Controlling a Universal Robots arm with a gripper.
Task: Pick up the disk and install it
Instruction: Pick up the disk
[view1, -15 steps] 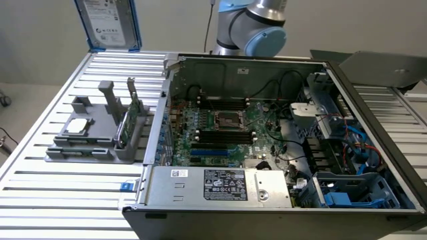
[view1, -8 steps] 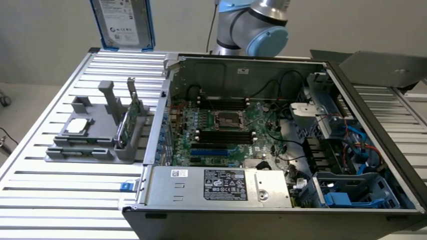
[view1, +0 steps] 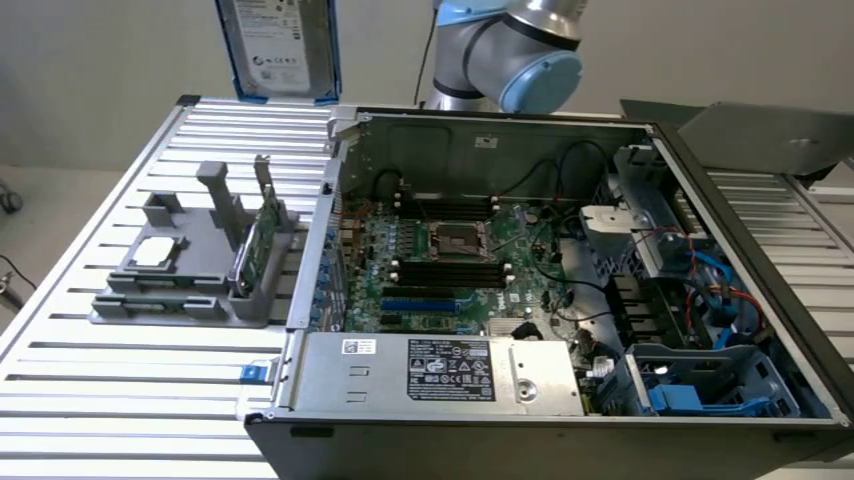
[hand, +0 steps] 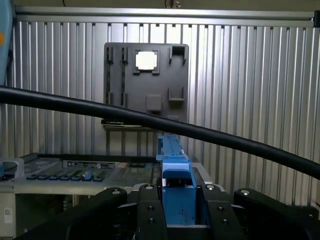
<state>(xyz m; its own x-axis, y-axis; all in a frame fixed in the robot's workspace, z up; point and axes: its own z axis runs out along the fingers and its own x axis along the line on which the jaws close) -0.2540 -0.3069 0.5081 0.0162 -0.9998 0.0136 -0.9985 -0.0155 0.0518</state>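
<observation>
The disk (view1: 280, 45), a silver-grey hard drive with a white label and blue side rails, hangs upright high above the slatted table's far edge, toward the exterior view's left. In the wrist view I see it edge-on as a blue rail (hand: 176, 170) running away from the camera. My gripper (hand: 177, 212) is shut on the disk, with a black finger (hand: 147, 210) pressed against each side of the rail. Part of the arm (view1: 514, 50) shows behind the open computer case.
The open computer case (view1: 534, 270) lies on the slatted table (view1: 134, 380), with a blue drive bay (view1: 701, 385) in its near corner at the exterior view's right. A grey holder (view1: 200, 265) left of it carries a small silver chip (view1: 156, 252) and a green card. A black cable (hand: 150, 120) crosses the wrist view.
</observation>
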